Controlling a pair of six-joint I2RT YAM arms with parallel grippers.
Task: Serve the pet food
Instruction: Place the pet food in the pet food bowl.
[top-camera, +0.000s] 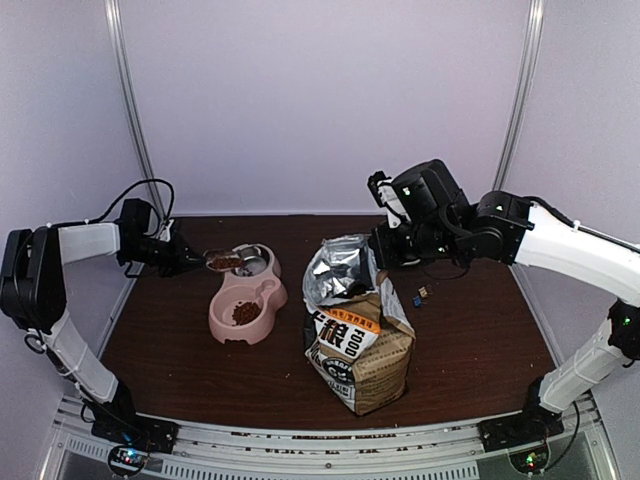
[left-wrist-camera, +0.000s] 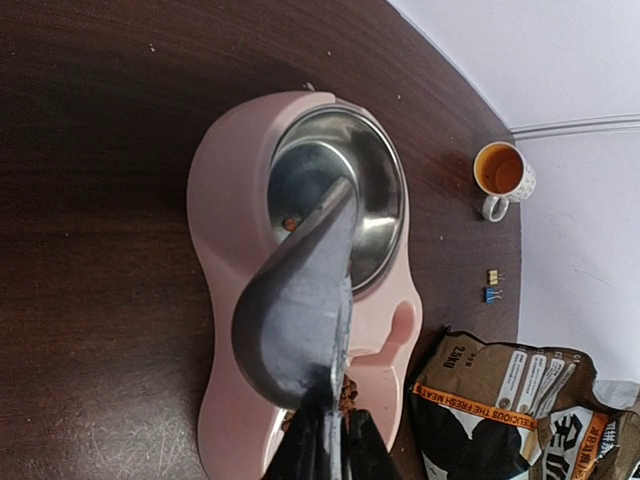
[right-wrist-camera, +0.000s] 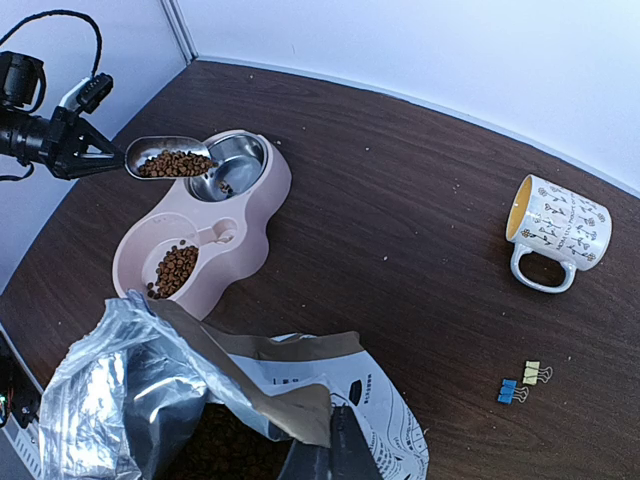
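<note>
A silver scoop (top-camera: 225, 261) heaped with pet food (right-wrist-camera: 172, 163) hangs level over the steel cup (right-wrist-camera: 238, 160) of the pink double bowl (top-camera: 228, 322). My left gripper (top-camera: 197, 261) is shut on its handle. From the left wrist I see the scoop's grey underside (left-wrist-camera: 298, 310) above the steel cup (left-wrist-camera: 345, 170), which holds a pellet or two. More pet food (right-wrist-camera: 175, 268) lies in the bowl's pink compartment. The kraft bag (top-camera: 360, 345) stands open with kibble inside (right-wrist-camera: 215, 450). My right gripper (top-camera: 383, 255) is shut on its folded rim (right-wrist-camera: 300, 405).
A patterned mug (right-wrist-camera: 553, 230) lies on its side at the back right of the dark table. Two small binder clips (right-wrist-camera: 525, 382) lie near it. White walls and corner posts close in the table on three sides.
</note>
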